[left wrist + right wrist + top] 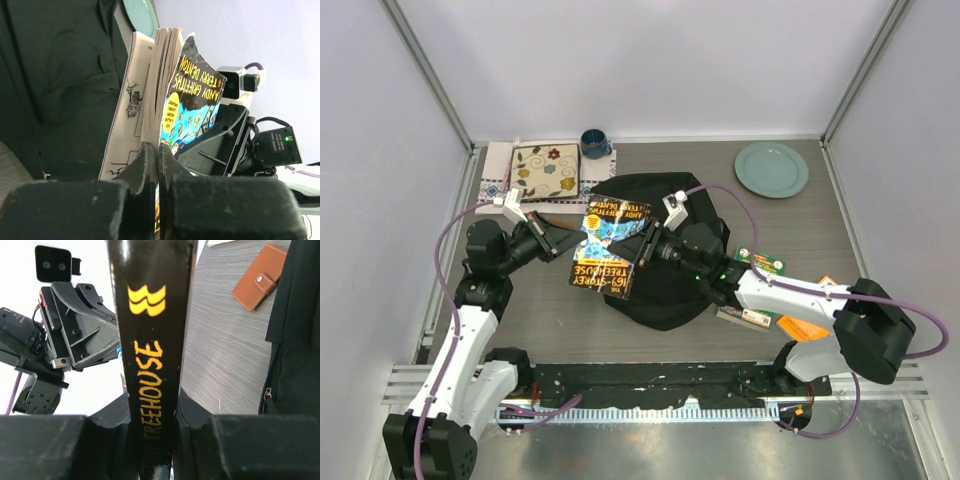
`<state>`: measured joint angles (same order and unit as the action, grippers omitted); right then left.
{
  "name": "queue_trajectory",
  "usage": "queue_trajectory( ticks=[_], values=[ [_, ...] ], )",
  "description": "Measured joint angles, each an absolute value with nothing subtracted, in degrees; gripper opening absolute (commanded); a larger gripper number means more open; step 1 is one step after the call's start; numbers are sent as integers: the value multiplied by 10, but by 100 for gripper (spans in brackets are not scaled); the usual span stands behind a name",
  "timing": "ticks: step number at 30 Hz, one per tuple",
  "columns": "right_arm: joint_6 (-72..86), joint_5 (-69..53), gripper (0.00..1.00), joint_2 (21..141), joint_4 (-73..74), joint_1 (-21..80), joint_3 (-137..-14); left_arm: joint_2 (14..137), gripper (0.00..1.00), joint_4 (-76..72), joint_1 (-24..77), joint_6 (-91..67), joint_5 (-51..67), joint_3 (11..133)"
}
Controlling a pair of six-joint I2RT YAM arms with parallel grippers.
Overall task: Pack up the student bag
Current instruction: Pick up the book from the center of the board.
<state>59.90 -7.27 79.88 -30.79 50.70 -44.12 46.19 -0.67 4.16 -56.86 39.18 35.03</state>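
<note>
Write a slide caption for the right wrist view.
Right gripper clamps the book spine; left gripper holds the far edge; wallet and student bag beyond.

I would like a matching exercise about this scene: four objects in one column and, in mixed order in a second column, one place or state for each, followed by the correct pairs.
Column 1
1. book
2. plate
3. mug
4. student bag

Column 2
a. black, lying in the middle of the table
b. pale green, near the far right corner
c. held up off the table
d. dark blue, at the far edge beside the flower-patterned mat

Pairs: 1-c, 2-b, 3-d, 4-a
</note>
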Motion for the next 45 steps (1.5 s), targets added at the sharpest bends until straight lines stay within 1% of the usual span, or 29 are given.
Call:
queue_trajectory(
  ticks=[1,3,4,5,6,7,9,15,22,28,32,34,38,40,41,42,44,45],
  values=[
    [595,-70,1,787,-300,508,-436,461,13,-5,46,-568,396,350],
    [583,-68,1,769,-285,510,-432,460,44,-5,50,-566,403,350],
    [579,-68,1,763,-279,510,-431,460,67,-4,51,-562,400,350],
    [575,-67,1,755,-276,509,-429,461,76,-2,49,-559,395,350],
    [570,-67,1,747,-272,507,-427,463,82,-3,46,-559,390,350],
    [566,-67,1,739,-266,505,-424,465,91,-2,43,-559,387,350],
    [560,-69,1,727,-255,500,-421,468,99,-1,42,-560,381,351],
    [552,-100,1,704,-239,486,-412,478,99,-22,42,-556,396,353],
    [552,-171,1,696,-244,478,-412,542,100,-82,79,-557,430,365],
    [566,-240,1,696,-276,458,-400,577,100,-154,95,-563,481,368],
    [580,-283,1,696,-297,435,-387,597,98,-196,102,-572,515,373],
    [585,-305,1,697,-301,427,-386,603,92,-220,104,-582,530,373],
    [587,-338,1,698,-311,419,-386,613,84,-267,115,-599,554,373],
    [587,-351,1,701,-317,419,-386,621,75,-283,125,-602,562,373],
    [587,-359,1,703,-318,419,-386,626,68,-290,131,-607,566,373],
    [587,-364,1,707,-319,419,-387,631,56,-298,137,-611,568,373],
    [587,-373,1,715,-320,419,-387,640,40,-309,145,-618,572,373],
    [587,-376,1,719,-319,418,-387,644,27,-314,149,-618,573,373]
  ],
)
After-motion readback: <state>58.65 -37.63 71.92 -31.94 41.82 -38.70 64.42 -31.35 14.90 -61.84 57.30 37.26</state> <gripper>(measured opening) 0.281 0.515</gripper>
